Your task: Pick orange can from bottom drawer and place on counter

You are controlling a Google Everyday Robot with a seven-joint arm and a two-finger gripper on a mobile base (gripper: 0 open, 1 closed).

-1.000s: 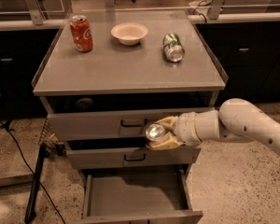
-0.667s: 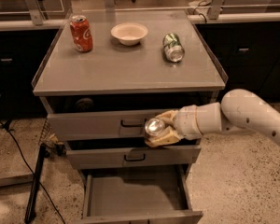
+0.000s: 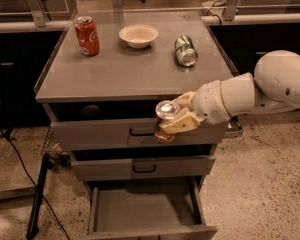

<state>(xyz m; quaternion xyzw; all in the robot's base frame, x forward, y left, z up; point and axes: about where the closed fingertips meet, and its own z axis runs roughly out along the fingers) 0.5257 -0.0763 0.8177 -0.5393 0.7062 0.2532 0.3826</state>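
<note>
the surface (image 3: 90,79) lies up and left of the jaws, with the can not yet on it. the drawer (image 3: 145,209) stands open below them, seemingly bare. the jaws grip the can (image 3: 166,111) just under the surface's front edge: pick done, lifting and placing remain.

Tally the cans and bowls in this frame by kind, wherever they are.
Cans: 3 (red cola can, green-and-silver can on the counter; orange can in the gripper, in front of the top drawer)
Bowls: 1 (bowl on the counter)
Total: 4
</note>
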